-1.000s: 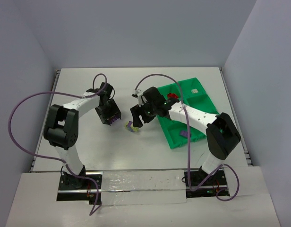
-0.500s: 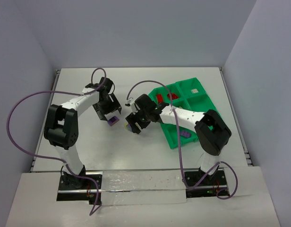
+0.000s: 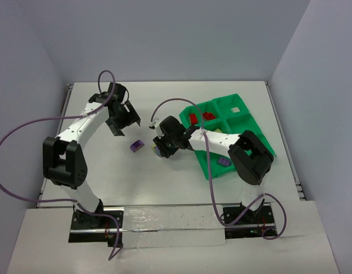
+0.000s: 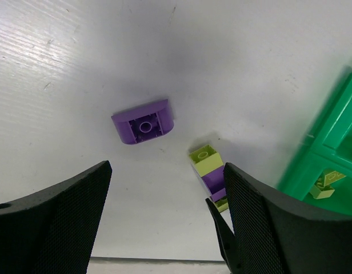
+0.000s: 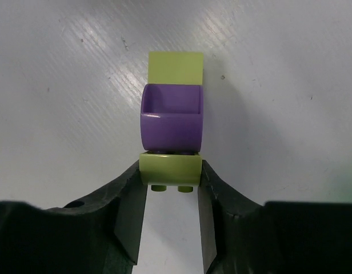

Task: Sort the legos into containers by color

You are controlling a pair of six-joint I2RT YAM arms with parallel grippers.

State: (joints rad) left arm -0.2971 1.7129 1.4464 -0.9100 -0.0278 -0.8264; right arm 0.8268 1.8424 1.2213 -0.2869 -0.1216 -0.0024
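A stack of three legos lies on the white table: yellow-green (image 5: 175, 67), purple (image 5: 172, 117), yellow-green (image 5: 170, 170). My right gripper (image 5: 170, 178) is shut on the near yellow-green brick, one finger on each side. From above, this stack (image 3: 159, 152) sits left of the green tray of containers (image 3: 206, 166). A loose purple lego (image 3: 136, 146) (image 4: 143, 121) rests alone on the table. My left gripper (image 3: 121, 119) (image 4: 166, 170) hovers open above it, holding nothing. The left wrist view also shows the stack (image 4: 209, 170).
The tray holds red legos (image 3: 193, 119) in a far compartment, a cream one (image 3: 235, 109) at the far right, a purple one (image 3: 223, 162) near the front and a yellow-green one (image 4: 323, 185). Purple cables loop over both arms.
The left gripper opened, left the purple lego on the table and drew back to the far left. The right gripper closed on the stack's near yellow-green brick.
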